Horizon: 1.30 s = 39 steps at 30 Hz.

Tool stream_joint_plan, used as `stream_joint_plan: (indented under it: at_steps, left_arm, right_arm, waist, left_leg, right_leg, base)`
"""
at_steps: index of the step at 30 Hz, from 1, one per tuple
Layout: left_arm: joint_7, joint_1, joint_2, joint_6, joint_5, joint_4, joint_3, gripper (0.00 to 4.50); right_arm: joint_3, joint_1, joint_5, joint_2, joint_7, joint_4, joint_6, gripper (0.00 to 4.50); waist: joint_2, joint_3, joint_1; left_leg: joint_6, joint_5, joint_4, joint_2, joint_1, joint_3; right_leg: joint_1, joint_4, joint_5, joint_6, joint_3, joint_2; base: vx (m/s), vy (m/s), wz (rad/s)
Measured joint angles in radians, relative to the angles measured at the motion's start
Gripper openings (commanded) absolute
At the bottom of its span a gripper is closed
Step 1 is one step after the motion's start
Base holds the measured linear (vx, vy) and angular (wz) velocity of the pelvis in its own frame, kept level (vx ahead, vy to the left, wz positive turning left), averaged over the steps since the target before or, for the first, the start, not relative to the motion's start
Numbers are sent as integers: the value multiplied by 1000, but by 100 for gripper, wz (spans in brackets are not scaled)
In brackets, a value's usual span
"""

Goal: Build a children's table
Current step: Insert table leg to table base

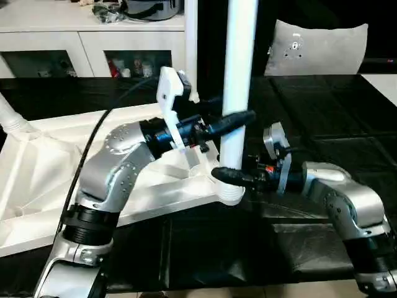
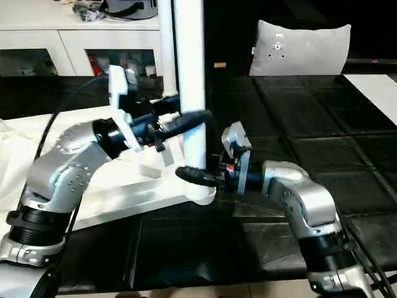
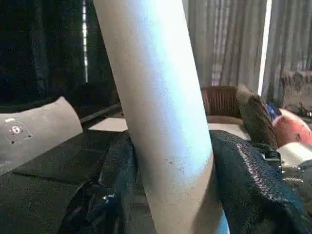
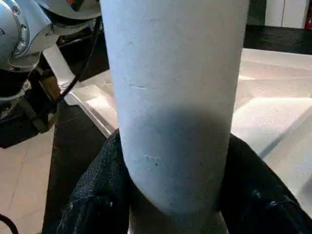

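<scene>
The white tabletop [image 1: 49, 167] lies underside up on the black surface. A white leg [image 1: 239, 74] stands upright in its near right corner socket [image 1: 231, 194]. My left gripper [image 1: 239, 121] is shut on this leg partway up; its black fingers [image 3: 248, 180] press both sides of the tube [image 3: 161, 117]. Lower down, just above the socket, my right gripper [image 1: 226, 176] is shut on the same leg [image 4: 175, 107], with its fingers [image 4: 97, 204] wrapped round it. A second leg [image 1: 191, 49] stands upright behind, and another leg [image 1: 9, 115] rises at the far left corner.
A grey cushion [image 1: 316, 46] leans at the back right. White cabinets [image 1: 93, 37] with clutter on top stand behind the black surface. A white sheet edge [image 1: 381, 84] shows at far right.
</scene>
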Motion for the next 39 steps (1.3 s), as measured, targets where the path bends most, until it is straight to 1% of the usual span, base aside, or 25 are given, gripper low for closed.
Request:
stream_joint_plan:
  at_steps: [3,5,8,10,12,14,17,21,24,27,29,30,31,32,33,34,36,37,39]
  left_arm:
    - [-1,0,-1,-8,-1,7,-1,204]
    - [5,2,-11,18,-16,7,11,204]
    - [37,13,-38,104,-80,2,46,203]
    - [72,24,-61,188,-149,-7,76,195]
    - [103,32,-75,237,-193,-17,97,194]
    - [130,40,-84,267,-232,-22,116,193]
    - [155,41,-99,283,-253,-23,131,193]
    - [204,39,-116,324,-255,-23,152,193]
    - [237,31,-123,325,-244,-21,155,193]
    - [279,6,-131,333,-243,-10,160,193]
    - [303,-4,-131,336,-241,-10,165,193]
    - [313,-6,-131,334,-236,-8,170,193]
    - [322,-8,-131,332,-228,-5,171,193]
    - [326,-9,-131,329,-223,-4,171,193]
    - [343,-11,-131,325,-206,-4,175,193]
    - [363,-13,-130,323,-194,-1,184,193]
    - [379,-13,-130,318,-184,-1,189,193]
    - [394,-13,-130,315,-172,-1,188,193]
    - [411,-13,-132,311,-158,-1,186,193]
  right_arm:
    - [0,0,-8,0,-3,0,-4,194]
    - [0,0,-8,0,-3,0,-4,194]
    - [0,2,-6,3,-4,0,-3,194]
    - [0,3,-5,3,-3,-1,-3,193]
    - [0,4,0,4,-3,-1,-2,193]
    - [0,4,6,5,-1,-1,-2,193]
    - [-5,4,11,8,-2,-1,-2,193]
    - [-5,3,2,20,-23,13,-3,193]
    - [-6,-6,10,32,-39,27,8,193]
    - [-27,-13,26,42,-56,28,24,193]
    - [-40,-16,34,64,-75,36,27,193]
    - [-42,-21,34,79,-87,44,27,193]
    - [-42,-25,34,90,-101,52,26,249]
    - [-42,-26,33,95,-111,57,22,249]
    - [-46,-31,23,103,-128,69,4,263]
    - [-56,-35,14,107,-150,78,-14,263]
    - [-85,-40,17,114,-174,90,-15,282]
    - [-109,-43,27,123,-187,91,-15,294]
    - [-126,-48,36,129,-194,90,-19,303]
  waist:
    - [5,-3,-1]
    - [7,-4,-2]
    - [8,-5,-1]
    - [8,-5,0]
    - [8,-5,-1]
    - [8,-5,-1]
    - [8,-5,0]
    - [8,-5,0]
    - [8,-5,0]
    - [8,-5,0]
    - [8,-5,0]
    - [8,-5,-3]
    - [8,-5,-4]
    - [8,-5,-4]
    - [8,-5,-4]
    - [8,-5,-3]
    - [8,-5,-2]
    - [8,-5,-1]
    - [8,-5,1]
  left_leg:
    - [0,0,0,0,0,0]
    - [0,0,0,0,0,0]
    - [0,0,0,0,0,0]
    - [0,0,1,0,0,0]
    - [0,0,1,0,0,0]
    - [0,0,1,0,0,0]
    - [1,1,1,0,0,0]
    - [2,1,1,0,0,0]
    - [2,1,1,0,-1,0]
    - [2,1,1,0,-1,0]
    - [2,1,1,0,-1,0]
    - [2,1,1,0,-1,0]
    - [2,1,1,0,-1,0]
    - [2,1,1,0,-1,0]
    - [2,1,1,0,-1,0]
    - [2,1,1,0,-2,0]
    - [2,1,1,-1,-2,0]
    - [2,1,1,-1,-2,0]
    - [2,1,1,0,-2,0]
  right_leg:
    - [0,0,0,0,0,0]
    - [0,0,0,0,0,0]
    - [0,1,0,0,0,0]
    - [0,1,0,0,0,0]
    - [0,0,0,0,0,0]
    - [0,0,0,0,0,0]
    - [0,0,0,0,0,0]
    - [0,0,0,0,0,0]
    - [0,0,0,0,-1,0]
    - [0,0,0,0,-1,0]
    - [0,-1,0,0,-1,0]
    - [0,0,0,0,-1,0]
    - [-1,-1,0,0,-1,0]
    - [-1,-1,0,0,-1,0]
    - [-1,-1,0,0,-1,0]
    - [-1,-1,0,0,-1,0]
    - [-1,-1,0,1,-1,0]
    - [-1,-1,0,1,-1,0]
    - [-1,-1,0,1,-1,0]
  base:
    - [0,0,0]
    - [0,0,0]
    - [0,0,0]
    - [0,0,0]
    - [0,0,0]
    - [0,0,0]
    - [0,0,0]
    - [0,0,0]
    - [0,0,0]
    - [0,0,0]
    - [0,0,0]
    - [0,0,0]
    - [0,0,0]
    - [0,0,0]
    - [0,0,0]
    - [0,0,0]
    - [0,0,0]
    - [0,0,0]
    - [0,0,0]
